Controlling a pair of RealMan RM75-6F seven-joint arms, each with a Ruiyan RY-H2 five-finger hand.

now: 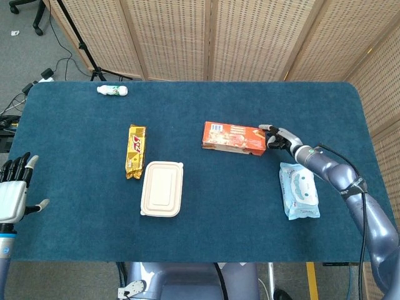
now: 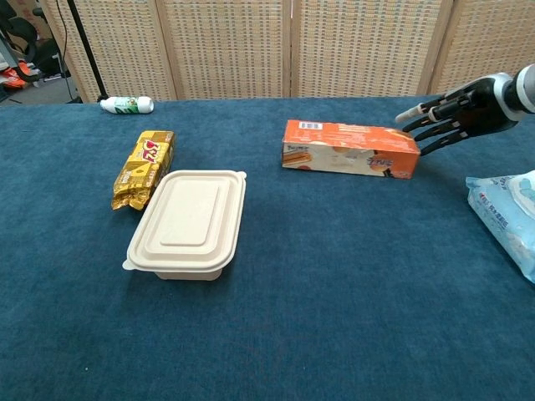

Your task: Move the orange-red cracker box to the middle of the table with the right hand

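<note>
The orange-red cracker box [image 1: 234,137] lies flat on the blue table [image 1: 225,231], a little right of centre, its long side running left to right. In the chest view the cracker box [image 2: 349,149] sits toward the back of the table. My right hand [image 1: 279,137] is at the box's right end, fingers stretched out and spread, their tips touching that end without wrapping it. The chest view shows the right hand [image 2: 451,113] reaching in from the right edge. My left hand [image 1: 14,190] hovers off the table's left edge, fingers apart, holding nothing.
A pale lidded lunch box [image 1: 162,188] and a yellow snack packet [image 1: 135,150] lie left of centre. A light-blue pack of wipes [image 1: 299,189] sits just below my right forearm. A small white bottle [image 1: 112,90] lies at the far left corner.
</note>
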